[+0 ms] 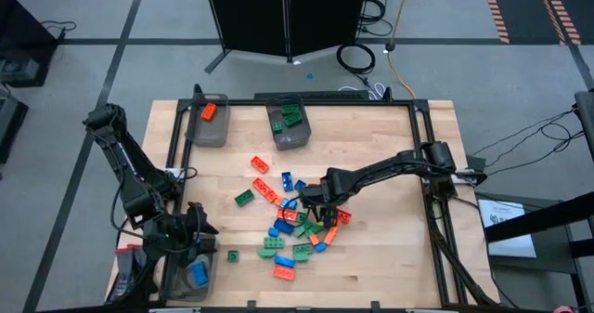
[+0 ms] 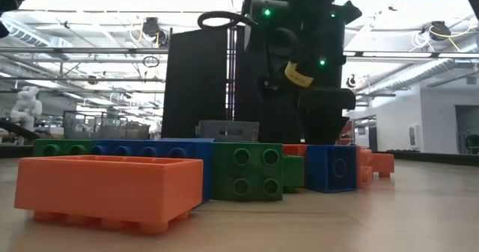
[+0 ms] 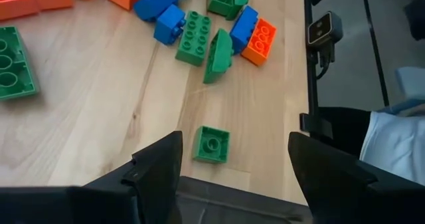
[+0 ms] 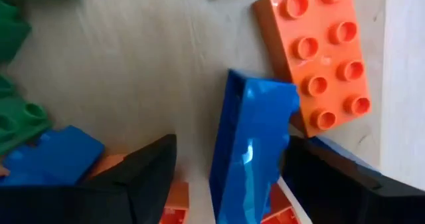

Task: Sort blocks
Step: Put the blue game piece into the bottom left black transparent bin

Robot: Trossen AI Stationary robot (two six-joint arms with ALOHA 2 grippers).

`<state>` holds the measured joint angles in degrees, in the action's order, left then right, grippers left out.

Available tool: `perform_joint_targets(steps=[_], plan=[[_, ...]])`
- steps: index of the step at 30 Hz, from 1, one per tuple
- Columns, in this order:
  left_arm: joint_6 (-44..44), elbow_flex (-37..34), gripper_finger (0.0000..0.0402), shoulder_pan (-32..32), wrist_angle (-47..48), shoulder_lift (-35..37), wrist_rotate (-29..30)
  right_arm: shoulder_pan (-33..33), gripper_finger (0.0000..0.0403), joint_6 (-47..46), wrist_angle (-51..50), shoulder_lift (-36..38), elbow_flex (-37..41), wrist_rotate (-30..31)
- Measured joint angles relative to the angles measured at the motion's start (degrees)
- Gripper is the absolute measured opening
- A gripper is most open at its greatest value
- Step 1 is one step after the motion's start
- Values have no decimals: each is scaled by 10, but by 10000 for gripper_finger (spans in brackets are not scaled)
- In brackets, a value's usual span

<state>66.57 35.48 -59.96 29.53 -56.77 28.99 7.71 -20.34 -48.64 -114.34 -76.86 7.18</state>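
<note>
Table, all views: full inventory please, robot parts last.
blocks: roughly two dozen loose, orange, green and blue, heaped at the table's middle.
single green block: one, lying apart from the heap, just ahead of the left gripper.
blue block: one, tilted on edge between the right gripper's fingers, beside an orange block.
far bins: two, dark translucent, at the far edge; left bin holds an orange block, the next bin holds green ones.
near bin: one, at the near left corner, blue block inside.
table: one, light wood, dark frame.
left gripper: open, over the near bin's rim.
right gripper: low in the heap, fingers either side of the blue block, grip unclear.
</note>
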Motion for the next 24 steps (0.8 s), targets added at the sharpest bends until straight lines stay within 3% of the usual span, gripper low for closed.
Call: perform_joint_targets(steps=[4, 10, 15, 19, 24], plan=[[-14, 0, 272, 0, 1, 0, 2, -8, 211, 0, -4, 0, 0, 1], [-15, 0, 272, 0, 1, 0, 23, -12, 75, 21, -9, 0, 0, 4], [-62, 0, 272, 0, -1, 0, 77, -12, 75, 36, -10, 0, -3, 3], [-96, 0, 272, 0, -1, 0, 163, -8, 75, 41, -13, 1, -28, 6], [-132, 0, 272, 0, -1, 0, 277, 7, 75, 85, -8, 20, -82, 65]])
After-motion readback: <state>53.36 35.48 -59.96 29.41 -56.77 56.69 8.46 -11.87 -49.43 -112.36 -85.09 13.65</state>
